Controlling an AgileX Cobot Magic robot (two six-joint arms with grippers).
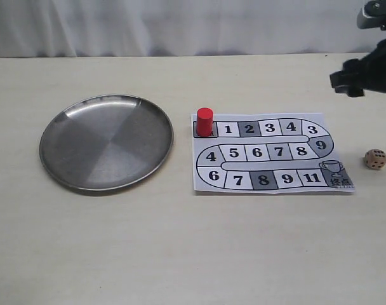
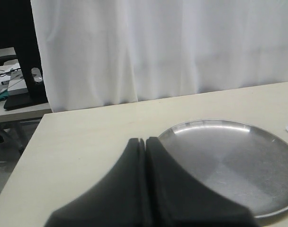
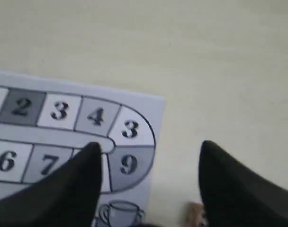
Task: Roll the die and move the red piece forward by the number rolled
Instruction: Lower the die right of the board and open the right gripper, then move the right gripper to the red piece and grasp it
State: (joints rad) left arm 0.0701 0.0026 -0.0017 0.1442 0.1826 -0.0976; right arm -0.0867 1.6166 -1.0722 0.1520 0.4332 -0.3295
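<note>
The red piece (image 1: 204, 121) stands upright on the start square at the top left of the paper board (image 1: 269, 154). The tan die (image 1: 375, 159) lies on the table just right of the board; in the right wrist view only a sliver of the die (image 3: 195, 213) peeks out beside one finger. My right gripper (image 3: 150, 147) is open, hovering above the board's right end and the die, and shows as a dark shape (image 1: 364, 73) at the exterior view's far right edge. My left gripper (image 2: 146, 140) is shut on nothing, beside the plate.
A round steel plate (image 1: 106, 142) lies left of the board, and its rim (image 2: 205, 123) also appears in the left wrist view. A white curtain hangs behind the table's far edge. A desk with cables (image 2: 13, 82) stands beyond the left edge.
</note>
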